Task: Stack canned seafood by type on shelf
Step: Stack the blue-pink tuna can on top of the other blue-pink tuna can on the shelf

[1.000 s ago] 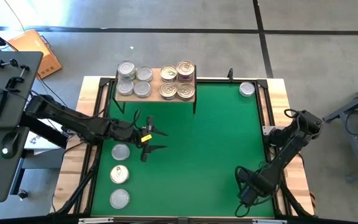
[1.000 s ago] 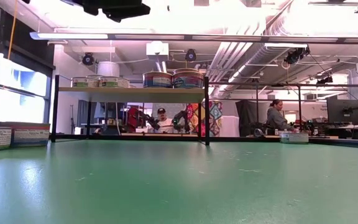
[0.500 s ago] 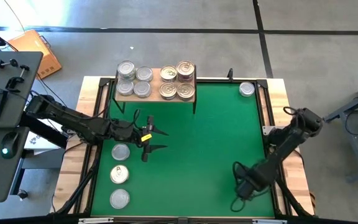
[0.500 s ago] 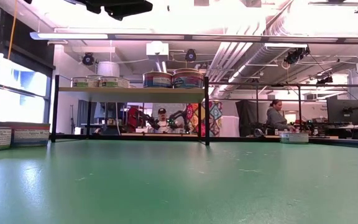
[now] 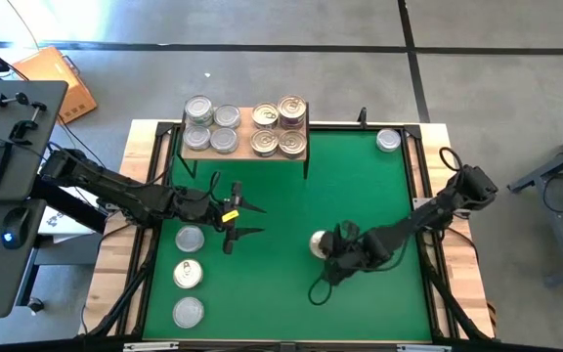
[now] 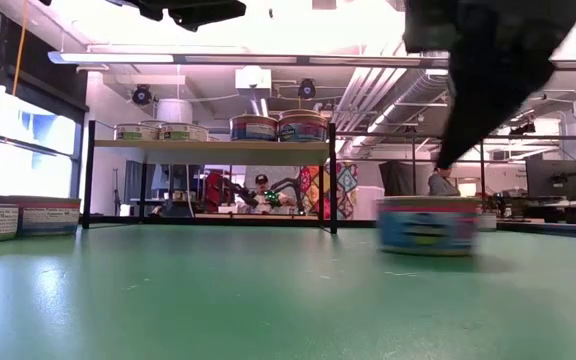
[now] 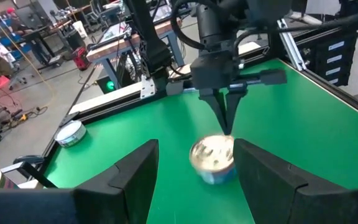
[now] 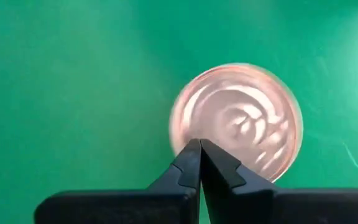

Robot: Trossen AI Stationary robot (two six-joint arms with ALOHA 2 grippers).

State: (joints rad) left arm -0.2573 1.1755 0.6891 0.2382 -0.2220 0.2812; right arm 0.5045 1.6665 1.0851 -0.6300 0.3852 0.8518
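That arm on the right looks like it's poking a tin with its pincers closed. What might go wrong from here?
The right tool is shut, its tip above the top of a lone can on the green mat, so it neither pushes nor grips. The can could slide off line or tip over. If it keeps travelling, it might reach the open left tool waiting nearby. The shelf already looks crowded with cans, so a careless placement could knock some off.

- The green mat (image 5: pixel 291 196) is bare between the shelf (image 5: pixel 245 147) and the loose can (image 5: pixel 319 243).
- The right gripper (image 5: pixel 328 256) is above that can's top.
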